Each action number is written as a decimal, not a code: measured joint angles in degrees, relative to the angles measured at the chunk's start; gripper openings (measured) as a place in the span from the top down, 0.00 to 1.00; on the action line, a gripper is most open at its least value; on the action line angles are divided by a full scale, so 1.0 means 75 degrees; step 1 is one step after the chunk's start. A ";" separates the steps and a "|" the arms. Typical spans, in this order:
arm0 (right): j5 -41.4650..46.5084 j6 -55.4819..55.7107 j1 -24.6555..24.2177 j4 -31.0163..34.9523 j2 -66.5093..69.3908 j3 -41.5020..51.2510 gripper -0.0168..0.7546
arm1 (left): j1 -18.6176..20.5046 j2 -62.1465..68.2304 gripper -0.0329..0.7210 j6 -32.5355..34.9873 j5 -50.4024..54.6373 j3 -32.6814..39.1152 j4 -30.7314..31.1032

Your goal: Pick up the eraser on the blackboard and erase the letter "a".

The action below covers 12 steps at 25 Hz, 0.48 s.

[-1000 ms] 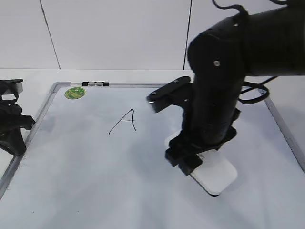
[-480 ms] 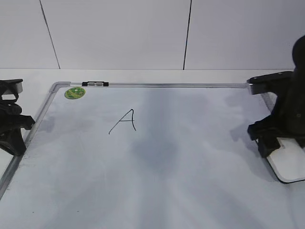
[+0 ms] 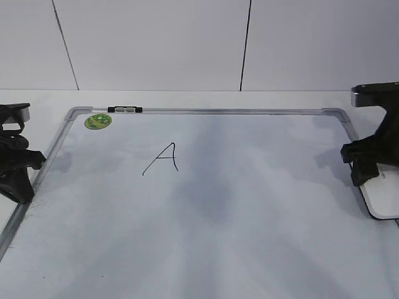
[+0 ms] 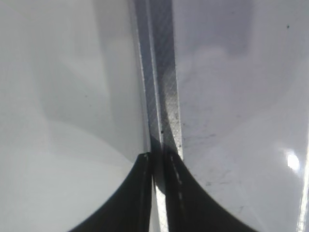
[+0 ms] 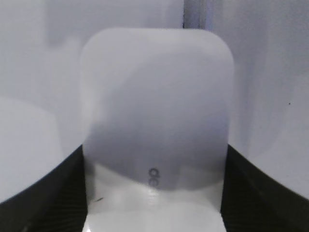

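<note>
Eraser (image 5: 155, 116) sits clamped in my right gripper (image 3: 369, 163) at the blackboard's (image 3: 206, 111) right edge; next I'd release it; left gripper (image 4: 158, 166) closed, empty.

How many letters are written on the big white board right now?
1. A single capital "A" in thin black marker sits on the upper left part of the blackboard, right of and below the round green sticker. No other letter shows on the visible part.

Eraser (image 3: 385, 200): white glossy block, rounded corners, thin black base, seen at the right edge of the blackboard (image 3: 206, 111), over the frame. Blackboard: white, silver-framed, laid flat. Only an angular capital "A" is seen, upper-left on the board; no cursive letter "a" is found.
</note>
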 joint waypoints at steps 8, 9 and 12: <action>-0.0018 0.0047 -0.0018 0.0014 0.0690 -0.0493 0.24 | 0.0000 0.0000 0.91 0.0000 0.0000 0.0000 0.0000; 0.0016 0.0055 -0.0018 0.0014 0.0756 -0.0591 0.24 | 0.0000 0.0000 0.91 0.0000 0.0000 0.0000 0.0000; 0.0172 0.0065 -0.0018 0.0014 0.0898 -0.0886 0.24 | 0.0000 0.0000 0.91 0.0000 0.0000 0.0000 0.0000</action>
